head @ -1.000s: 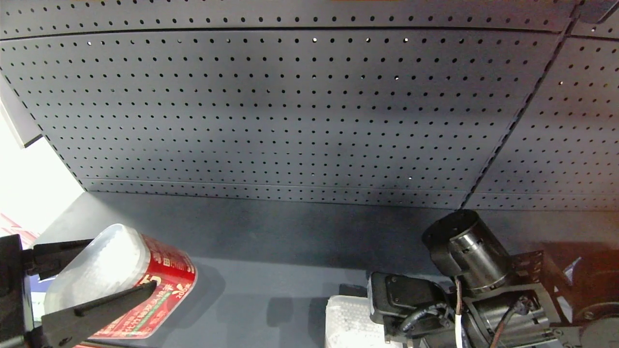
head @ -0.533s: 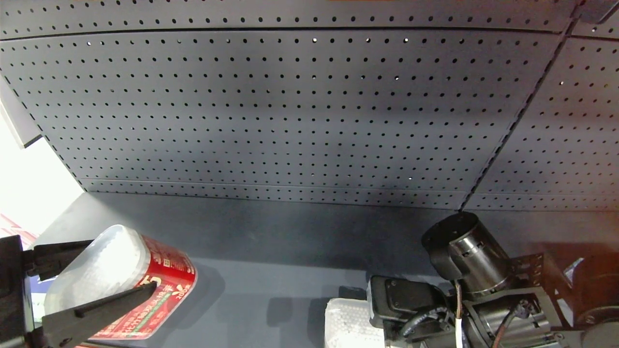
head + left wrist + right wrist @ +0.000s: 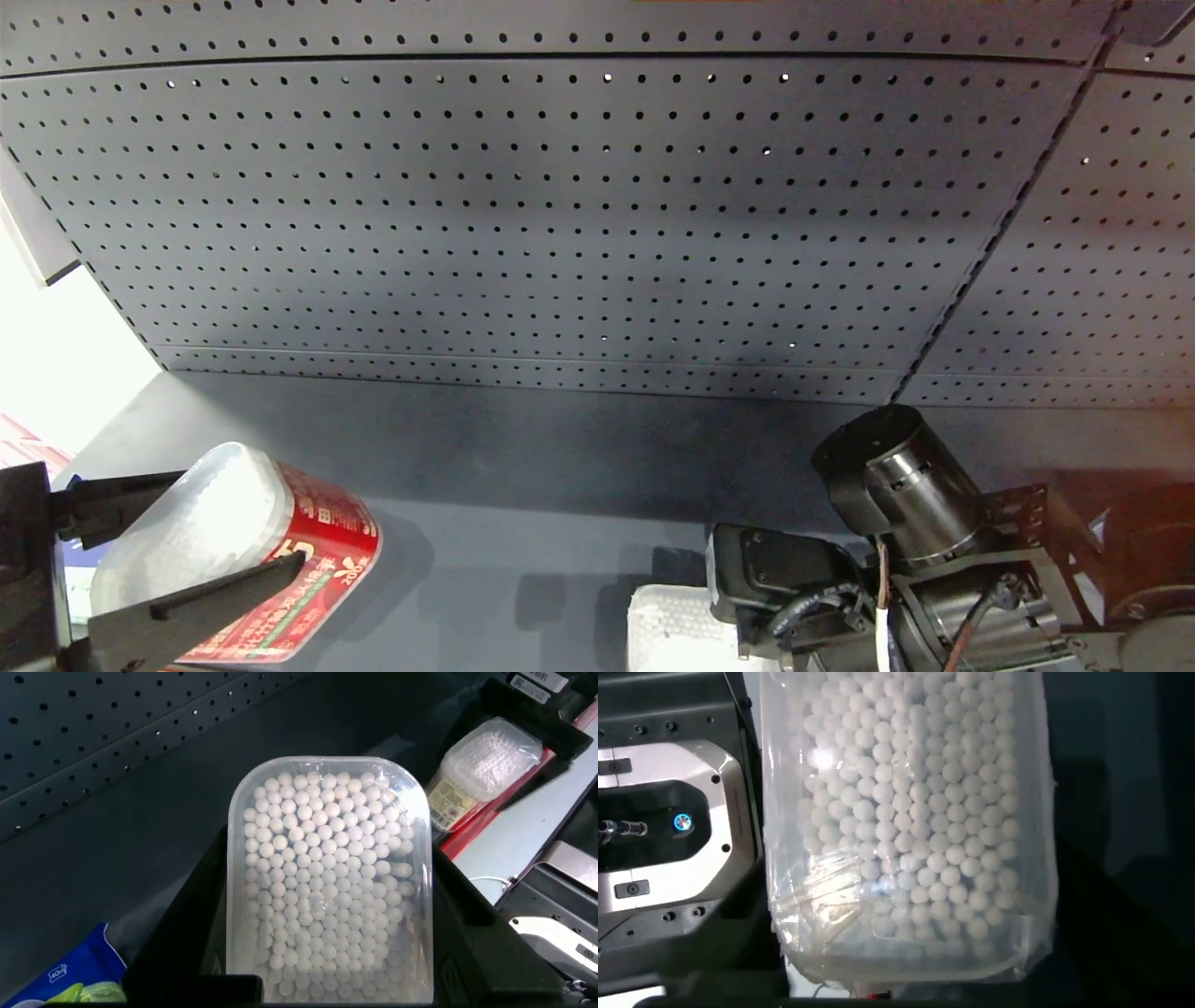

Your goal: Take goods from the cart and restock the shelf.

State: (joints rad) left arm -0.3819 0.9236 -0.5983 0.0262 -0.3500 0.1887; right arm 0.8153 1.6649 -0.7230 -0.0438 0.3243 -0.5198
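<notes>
Across the far side you see the shelf's perforated back panel (image 3: pixel 597 215), dark grey, with the shelf board (image 3: pixel 523 485) running from its foot toward you. At the near left, your left gripper (image 3: pixel 238 518) pinches the left tub (image 3: pixel 215 523), a clear tub of small white beads with a red label. One black finger presses each long side. That tub is tilted over the board's near left part, and you cannot tell whether it touches the board. At the near right, your right gripper (image 3: pixel 896 905) is releasing the right tub (image 3: pixel 667 630), a tub of the same kind that sits low over the board's near edge. From the left wrist you see this tub's pale yellow label (image 3: pixel 476 803) facing sideways. Just beside your left gripper, at the near left, lies a blue and green packet (image 3: pixel 65 980), partly cut off.
</notes>
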